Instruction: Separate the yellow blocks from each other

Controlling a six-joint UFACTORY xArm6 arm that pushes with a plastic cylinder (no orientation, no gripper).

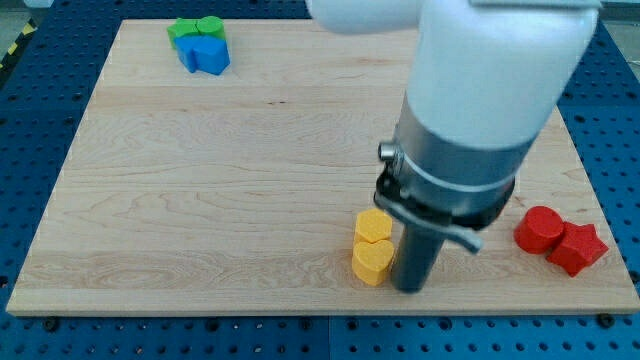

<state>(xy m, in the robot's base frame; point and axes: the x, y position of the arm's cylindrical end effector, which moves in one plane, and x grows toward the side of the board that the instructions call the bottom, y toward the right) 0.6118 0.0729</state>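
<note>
Two yellow blocks sit touching each other near the view's bottom centre of the wooden board (220, 190). The upper one is a yellow hexagon block (373, 225). The lower one is a yellow heart block (372, 262). My rod comes down from the large white and grey arm at the view's right. My tip (411, 287) rests on the board just to the right of the yellow heart, very close to it or touching it.
Two green blocks (196, 28) and two blue blocks (207, 55) sit together at the view's top left. A red round block (539, 229) and a red star block (577, 248) sit together at the view's right, near the board's edge.
</note>
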